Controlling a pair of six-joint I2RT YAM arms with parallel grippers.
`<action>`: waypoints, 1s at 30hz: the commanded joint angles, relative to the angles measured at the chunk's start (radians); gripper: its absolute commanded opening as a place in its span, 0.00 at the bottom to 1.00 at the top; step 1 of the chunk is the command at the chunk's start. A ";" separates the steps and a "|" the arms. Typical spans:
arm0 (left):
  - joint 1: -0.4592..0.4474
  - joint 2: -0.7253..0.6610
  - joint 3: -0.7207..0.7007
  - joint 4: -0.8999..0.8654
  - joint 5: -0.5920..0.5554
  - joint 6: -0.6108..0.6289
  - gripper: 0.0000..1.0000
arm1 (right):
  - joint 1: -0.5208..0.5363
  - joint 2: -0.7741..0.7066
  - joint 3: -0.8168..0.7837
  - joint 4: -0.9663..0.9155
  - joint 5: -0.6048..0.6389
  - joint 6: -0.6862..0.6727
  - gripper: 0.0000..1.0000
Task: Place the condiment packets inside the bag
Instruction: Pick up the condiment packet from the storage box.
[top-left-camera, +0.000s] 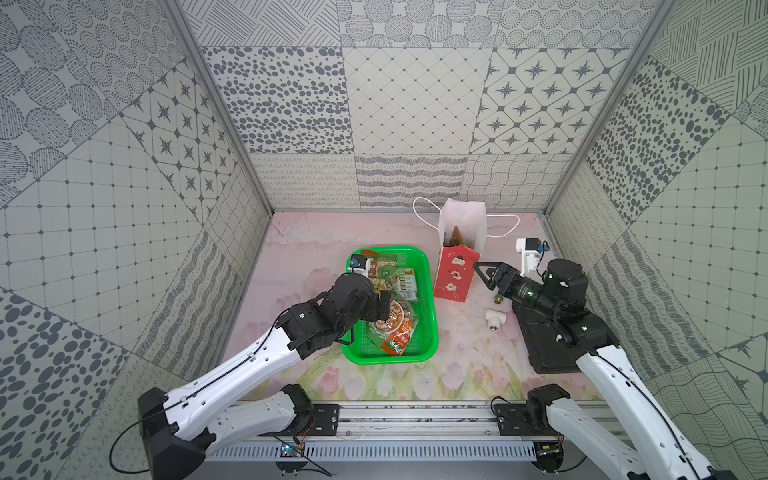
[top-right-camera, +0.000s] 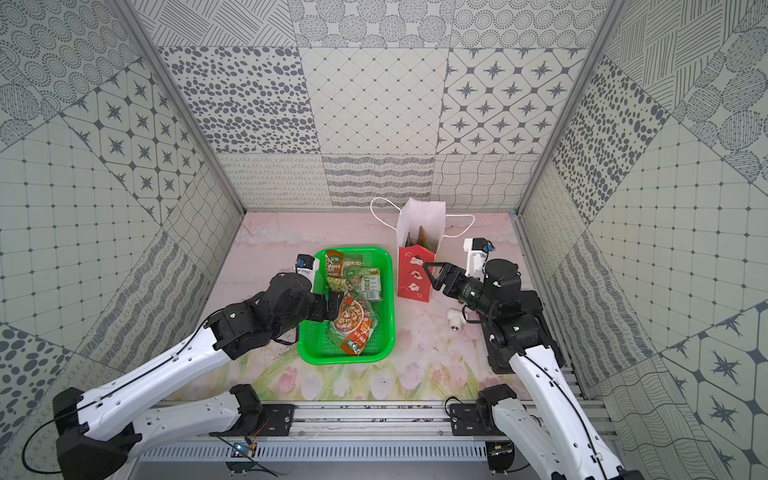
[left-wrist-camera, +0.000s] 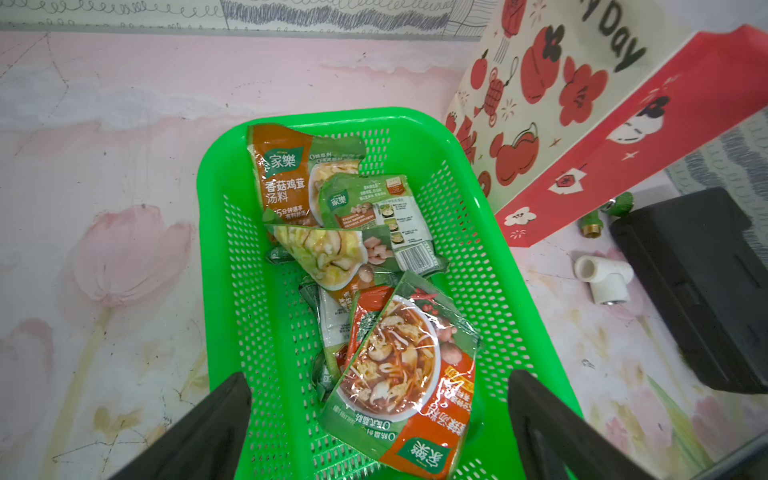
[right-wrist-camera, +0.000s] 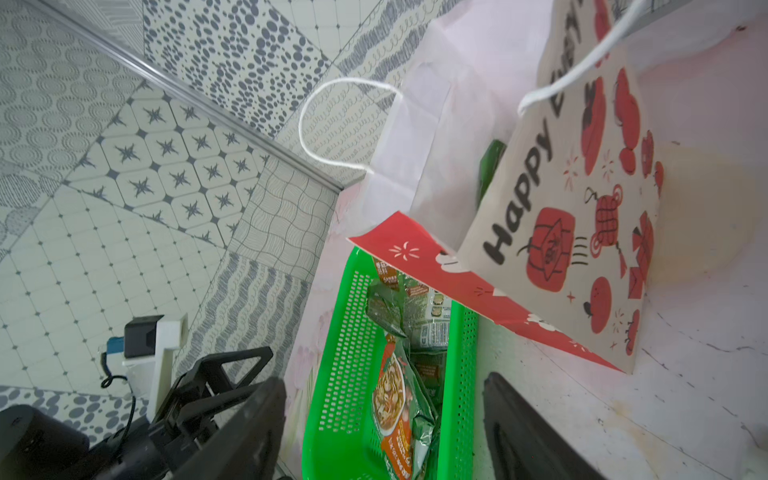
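Several condiment packets (top-left-camera: 392, 320) (top-right-camera: 353, 320) (left-wrist-camera: 407, 365) (right-wrist-camera: 395, 399), green with orange areas and soup pictures, lie piled in a green perforated basket (top-left-camera: 428, 266) (top-right-camera: 386, 266) (left-wrist-camera: 216, 249) (right-wrist-camera: 345, 332). My left gripper (top-left-camera: 385, 305) (top-right-camera: 332, 303) (left-wrist-camera: 379, 376) hovers open just over the nearest packet and holds nothing. The bag (top-left-camera: 455, 276) (top-right-camera: 415, 274) (left-wrist-camera: 582, 124) (right-wrist-camera: 582, 187) stands upright right of the basket, mouth open. A packet (top-left-camera: 453, 237) (top-right-camera: 419, 239) (right-wrist-camera: 490, 166) pokes up inside it. My right gripper (top-left-camera: 482, 274) (top-right-camera: 432, 276) (right-wrist-camera: 382, 378) is open and empty beside the bag's red face.
A white pipe tee (top-left-camera: 495, 320) (left-wrist-camera: 602, 278) and a green-handled brass fitting (top-left-camera: 498, 298) lie on the mat right of the bag. A flat black case (top-left-camera: 540, 345) (left-wrist-camera: 698, 291) sits under my right arm. The bag's cord handles (top-left-camera: 424, 208) splay outward near the back wall.
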 joint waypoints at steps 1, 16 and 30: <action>0.100 -0.014 -0.132 0.227 -0.036 -0.060 0.99 | 0.099 0.035 0.012 0.014 0.082 -0.093 0.75; 0.214 -0.041 -0.298 0.344 -0.067 -0.142 0.99 | 0.495 0.451 0.200 0.039 0.392 -0.328 0.67; 0.369 -0.051 -0.358 0.363 0.103 -0.254 0.99 | 0.516 0.878 0.543 -0.039 0.401 -0.441 0.70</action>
